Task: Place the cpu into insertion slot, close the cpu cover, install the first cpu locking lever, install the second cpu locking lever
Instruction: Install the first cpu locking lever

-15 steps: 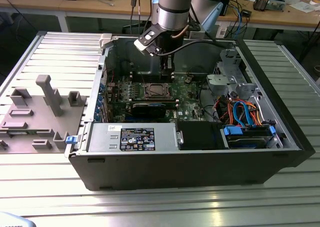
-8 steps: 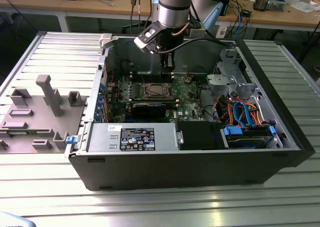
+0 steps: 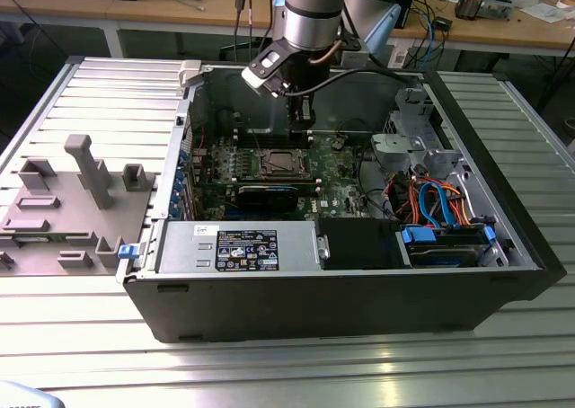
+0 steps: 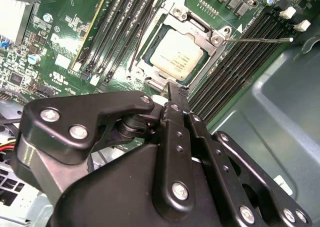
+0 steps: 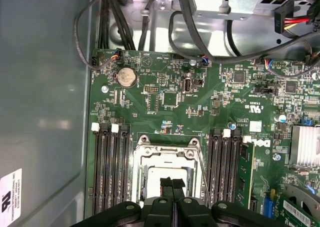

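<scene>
Bright even light, glare on table [image 3: 296, 372], dim inside case [image 3: 314, 305]

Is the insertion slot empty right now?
No, the cpu sits in the insertion slot, its silver-grey top plain in the second wrist view.

Silvery cpu [image 4: 176, 54] lies flat in insertion slot [image 4: 149, 75].

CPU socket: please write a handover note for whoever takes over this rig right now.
Pincer: shut, nothing visibly held, tips just above the insertion slot.
Things: the cpu sits in the slot, and the cpu cover appears to lie flat around it.
Done: cpu placed, cover apparently closed.
Left: one thin locking lever sticks out free over the memory slots and looks unlatched. I cannot tell the state of the other lever.
</scene>
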### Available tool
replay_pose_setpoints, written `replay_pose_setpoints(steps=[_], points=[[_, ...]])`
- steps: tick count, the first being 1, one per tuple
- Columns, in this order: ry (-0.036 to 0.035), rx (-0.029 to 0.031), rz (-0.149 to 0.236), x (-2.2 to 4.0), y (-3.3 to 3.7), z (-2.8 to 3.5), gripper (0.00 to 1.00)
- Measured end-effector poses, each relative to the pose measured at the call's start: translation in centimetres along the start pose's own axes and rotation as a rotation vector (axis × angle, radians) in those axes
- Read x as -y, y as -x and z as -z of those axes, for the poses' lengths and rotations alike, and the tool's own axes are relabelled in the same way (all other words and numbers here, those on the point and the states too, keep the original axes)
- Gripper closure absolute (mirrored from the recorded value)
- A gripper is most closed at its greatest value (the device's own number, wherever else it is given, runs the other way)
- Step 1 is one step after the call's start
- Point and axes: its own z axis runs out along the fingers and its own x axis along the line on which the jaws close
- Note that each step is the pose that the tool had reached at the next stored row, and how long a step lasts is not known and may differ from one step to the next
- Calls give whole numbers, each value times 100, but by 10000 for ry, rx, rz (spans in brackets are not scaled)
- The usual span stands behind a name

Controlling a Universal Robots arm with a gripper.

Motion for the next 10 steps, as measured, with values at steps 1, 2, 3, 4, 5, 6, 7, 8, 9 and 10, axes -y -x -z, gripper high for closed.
replay_pose_setpoints(steps=[1, 2, 3, 4, 5, 6, 7, 8, 9, 10], points=[[0, 2, 79, 0, 0, 0, 89], [1, 3, 127, 0, 0, 0, 89], [1, 4, 193, 0, 0, 0, 89], [1, 6, 255, 0, 0, 0, 89], [2, 9, 390, 0, 0, 0, 89], [2, 11, 458, 0, 0, 0, 89], [2, 12, 527, 0, 0, 0, 89], [3, 14, 656, 0, 0, 0, 89], [3, 16, 721, 0, 0, 0, 89], [4, 17, 782, 0, 0, 0, 89]])
